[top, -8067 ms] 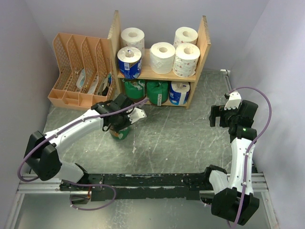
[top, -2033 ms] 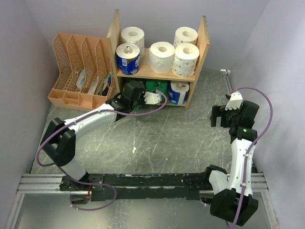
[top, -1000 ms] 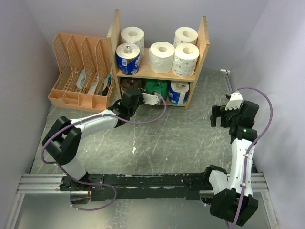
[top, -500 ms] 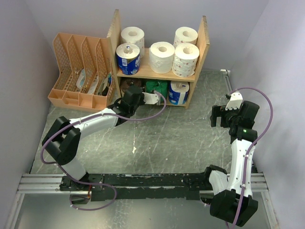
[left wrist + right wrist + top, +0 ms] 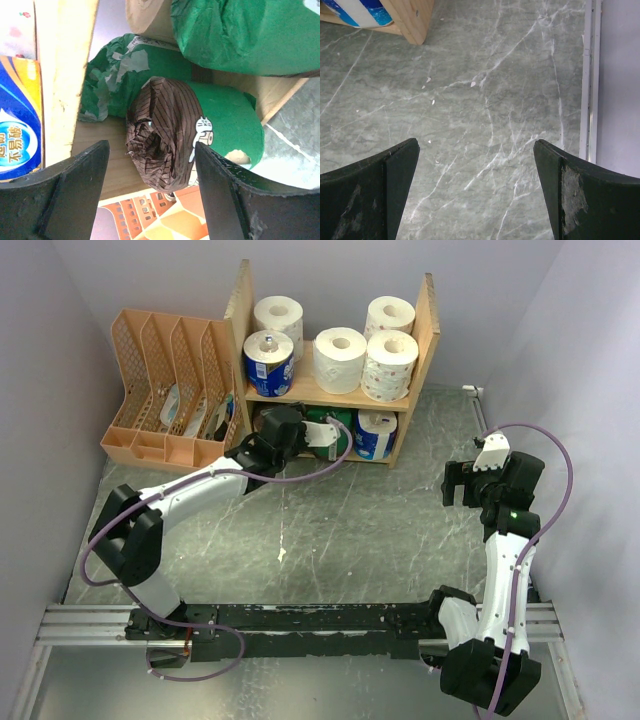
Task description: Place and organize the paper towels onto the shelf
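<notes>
Left gripper, jaws spread, straddles a brown-striped, green-wrapped paper roll at the front left edge of the light wooden two-tier shelf's lower tier. A finger snagging its crinkled wrap on retreat could drag it off. Right gripper idles open.

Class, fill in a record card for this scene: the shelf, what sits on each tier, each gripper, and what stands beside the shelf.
Shelf: wooden, two tiers, at the back of the table
Upper tier: blue-wrapped roll and four white rolls
Lower tier: brown-ended roll, green rolls, blue-and-white roll
Left gripper: at the lower tier, fingers open either side of the brown-ended roll
Right gripper: open above the table
Left of shelf: peach file organizer
</notes>
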Motion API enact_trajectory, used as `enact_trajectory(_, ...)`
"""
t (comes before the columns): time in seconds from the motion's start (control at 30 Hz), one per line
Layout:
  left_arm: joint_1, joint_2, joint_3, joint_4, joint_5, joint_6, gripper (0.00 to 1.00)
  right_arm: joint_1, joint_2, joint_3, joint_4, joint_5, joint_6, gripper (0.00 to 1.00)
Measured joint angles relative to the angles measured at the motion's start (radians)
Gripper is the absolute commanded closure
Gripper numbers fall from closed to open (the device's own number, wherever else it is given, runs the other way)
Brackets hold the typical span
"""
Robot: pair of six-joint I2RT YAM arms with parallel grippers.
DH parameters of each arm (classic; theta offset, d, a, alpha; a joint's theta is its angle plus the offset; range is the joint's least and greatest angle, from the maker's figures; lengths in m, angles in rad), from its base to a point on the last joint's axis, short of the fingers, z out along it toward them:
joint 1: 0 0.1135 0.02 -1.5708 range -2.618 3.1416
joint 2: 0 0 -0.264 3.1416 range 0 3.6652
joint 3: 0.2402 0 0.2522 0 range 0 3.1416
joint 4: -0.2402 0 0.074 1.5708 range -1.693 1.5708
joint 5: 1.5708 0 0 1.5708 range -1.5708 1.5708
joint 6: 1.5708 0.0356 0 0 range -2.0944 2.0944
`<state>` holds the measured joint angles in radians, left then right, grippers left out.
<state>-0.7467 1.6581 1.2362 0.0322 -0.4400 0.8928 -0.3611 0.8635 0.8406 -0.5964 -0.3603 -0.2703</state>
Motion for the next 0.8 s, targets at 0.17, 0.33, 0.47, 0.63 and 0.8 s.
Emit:
enact_trajectory(0.17,-0.016,-0.007,0.014,-0.063,0.006,-0.019,0.24,0.000,-0.002,0.000,0.000,0.000,0.000,0.00)
enact_trajectory(0.33,-0.035,-0.037,0.042,-0.191,0.031,-0.059,0.23,0.000,-0.005,0.000,0.000,-0.003,0.000,0.00)
enact_trajectory(0.47,-0.048,-0.080,0.135,-0.388,0.118,-0.132,0.13,0.000,-0.004,0.000,0.000,-0.010,0.000,0.00)
enact_trajectory(0.63,-0.068,-0.149,0.311,-0.625,0.245,-0.208,0.00,0.000,0.022,-0.001,0.003,-0.013,0.005,0.00)
enact_trajectory(0.8,-0.087,-0.194,0.530,-0.807,0.314,-0.267,0.00,0.000,0.042,-0.010,0.022,0.016,0.034,0.00)
